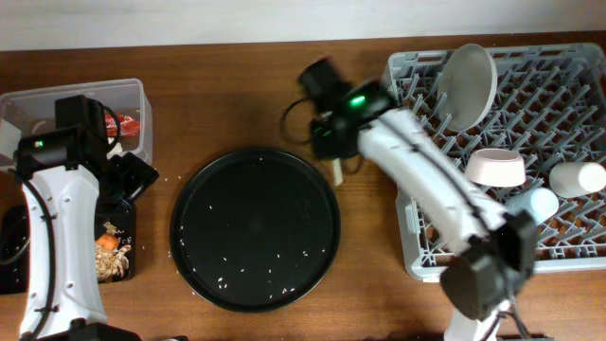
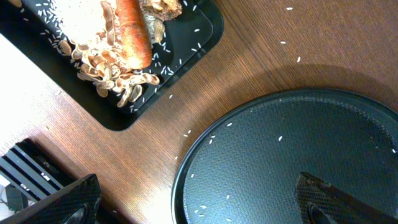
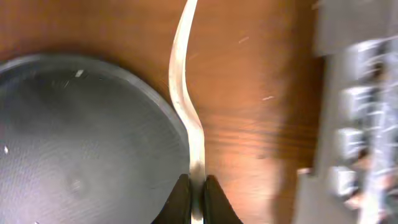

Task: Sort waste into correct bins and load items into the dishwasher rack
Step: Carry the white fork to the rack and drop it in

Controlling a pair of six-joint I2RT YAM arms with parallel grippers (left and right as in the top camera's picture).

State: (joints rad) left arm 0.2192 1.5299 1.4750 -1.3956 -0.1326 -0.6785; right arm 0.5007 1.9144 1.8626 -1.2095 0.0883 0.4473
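The right gripper [image 3: 196,186] is clamped tight on the handle end of the white fork [image 3: 180,93], whose slim shaft curves out ahead of the fingers. The wrist view does not show whether the far end is touching the table. Just off one side of the hand lies the edge of the round black tray [image 3: 81,137], and the fork passes along its rim. Off the other side, a little farther out, is the wall of the grey rack [image 3: 348,93], blurred in this view. Deeper in the rack, well beyond the hand, the plate [image 1: 469,83] stands on edge among the pegs, with the bowl [image 1: 494,169], the cream cup [image 1: 578,178] and the light-blue cup [image 1: 540,202] lying in it.

The left gripper [image 2: 196,199] hangs wide open and empty beside the round tray. Ahead of it sits the flat black tray [image 2: 186,43], holding the carrot [image 2: 134,31] and brown scraps [image 2: 106,68]. Farther off, the clear tub [image 1: 133,95] holds the snack wrapper [image 1: 128,123].

The step in hand looks like loading the fork, the last item outside the rack. The next move calls for lifting it over the rack wall, lowering it between pegs, and only then releasing it. A loose drop could let so thin a piece slip through the grid.
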